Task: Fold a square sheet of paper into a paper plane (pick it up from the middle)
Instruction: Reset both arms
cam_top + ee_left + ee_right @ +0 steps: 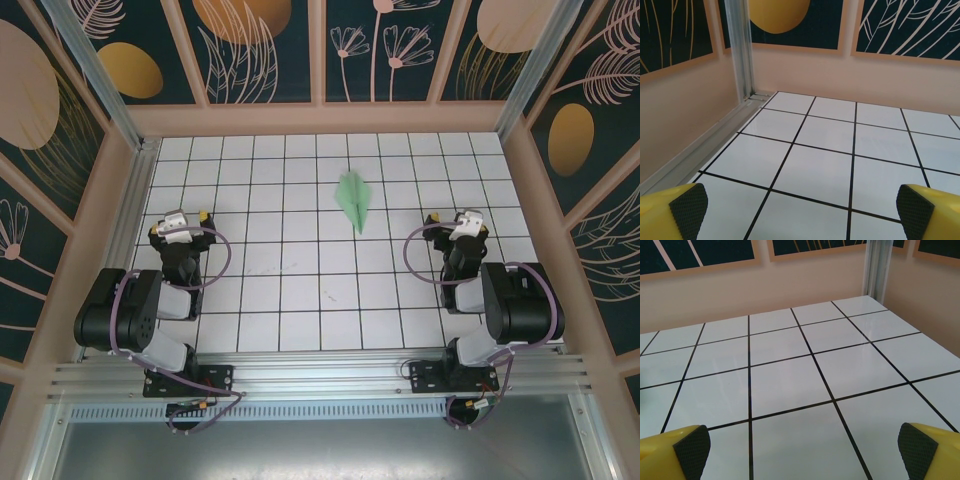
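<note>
A light green paper plane [354, 200] lies flat on the white tiled tabletop [300, 290], in the far half of the grid and a little right of centre, its slim point aimed towards the near edge and its wider tail towards the back wall [320, 118]. It touches neither arm. Seen from above, it sits beyond the two claws and between them, nearer the right one.

The left claw [188, 216] hovers over the left side of the tabletop, well apart from the plane, with its jaws spread wide and nothing between them. Its wrist camera shows the two yellow fingers at the bottom corners of the view, their black textured pads [689, 207] facing each other across bare tiles, with the left wall and an aluminium corner post [742, 47] ahead.

The right claw [452, 218] is posed in mirror image over the right side, likewise spread wide and gripping nothing. From its wrist camera, the dark pads [915, 447] frame an open run of white tiles crossed by black grout lines, up to the peach-coloured wall.

Both arms are folded back over their bases on the aluminium rail [320, 380] at the near edge, with purple cables looping along them. Dark panels [260, 50] painted with leaves and golden ovals enclose the cell above the walls
</note>
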`<action>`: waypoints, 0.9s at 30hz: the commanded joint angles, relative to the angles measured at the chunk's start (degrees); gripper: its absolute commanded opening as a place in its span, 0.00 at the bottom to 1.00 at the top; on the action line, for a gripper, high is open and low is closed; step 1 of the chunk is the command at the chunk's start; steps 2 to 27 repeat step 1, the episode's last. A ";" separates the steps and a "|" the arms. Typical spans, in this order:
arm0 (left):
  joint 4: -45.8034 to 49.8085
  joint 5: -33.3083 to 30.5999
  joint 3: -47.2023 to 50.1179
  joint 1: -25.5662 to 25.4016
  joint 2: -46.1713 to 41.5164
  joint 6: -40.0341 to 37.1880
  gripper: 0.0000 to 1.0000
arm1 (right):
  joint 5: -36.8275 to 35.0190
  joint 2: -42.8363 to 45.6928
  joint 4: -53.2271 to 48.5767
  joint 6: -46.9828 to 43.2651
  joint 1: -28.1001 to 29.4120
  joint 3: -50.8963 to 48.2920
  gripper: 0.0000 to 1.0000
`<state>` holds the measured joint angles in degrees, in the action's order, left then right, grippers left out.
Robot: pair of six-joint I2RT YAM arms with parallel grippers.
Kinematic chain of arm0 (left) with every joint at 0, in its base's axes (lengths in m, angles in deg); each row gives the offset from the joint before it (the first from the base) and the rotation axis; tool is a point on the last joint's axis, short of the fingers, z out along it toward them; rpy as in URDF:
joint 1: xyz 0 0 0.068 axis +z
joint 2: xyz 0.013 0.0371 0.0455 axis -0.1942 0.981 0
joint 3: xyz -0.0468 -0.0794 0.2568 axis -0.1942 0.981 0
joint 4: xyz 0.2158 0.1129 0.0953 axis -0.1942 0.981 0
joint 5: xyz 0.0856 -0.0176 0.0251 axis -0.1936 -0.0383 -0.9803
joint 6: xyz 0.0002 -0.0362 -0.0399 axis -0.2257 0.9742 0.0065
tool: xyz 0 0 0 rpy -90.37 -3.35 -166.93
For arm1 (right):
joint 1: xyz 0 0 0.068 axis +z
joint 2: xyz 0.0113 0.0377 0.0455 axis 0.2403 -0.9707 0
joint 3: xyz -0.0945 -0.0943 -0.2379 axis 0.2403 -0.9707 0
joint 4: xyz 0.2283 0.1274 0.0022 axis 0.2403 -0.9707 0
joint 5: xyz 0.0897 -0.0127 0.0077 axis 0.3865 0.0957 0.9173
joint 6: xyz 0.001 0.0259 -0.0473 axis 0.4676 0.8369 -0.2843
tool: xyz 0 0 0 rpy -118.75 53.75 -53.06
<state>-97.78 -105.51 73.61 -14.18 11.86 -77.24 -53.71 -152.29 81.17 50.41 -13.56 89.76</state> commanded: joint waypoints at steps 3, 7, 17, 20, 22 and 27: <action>-2.01 -0.89 -0.13 0.43 0.31 0.74 0.99 | 1.15 -0.34 2.90 1.33 -0.38 -0.13 0.99; -2.01 -0.89 -0.13 0.43 0.31 0.74 0.99 | 1.15 -0.34 2.90 1.33 -0.38 -0.13 0.99; -2.01 -0.89 -0.13 0.43 0.31 0.74 0.99 | 1.15 -0.34 2.90 1.33 -0.38 -0.13 0.99; -2.01 -0.89 -0.13 0.43 0.31 0.74 0.99 | 1.15 -0.34 2.90 1.33 -0.38 -0.13 0.99; -2.01 -0.89 -0.13 0.43 0.31 0.74 0.99 | 1.15 -0.34 2.90 1.33 -0.38 -0.13 0.99; -2.01 -0.89 -0.13 0.43 0.31 0.74 0.99 | 1.15 -0.34 2.90 1.33 -0.38 -0.13 0.99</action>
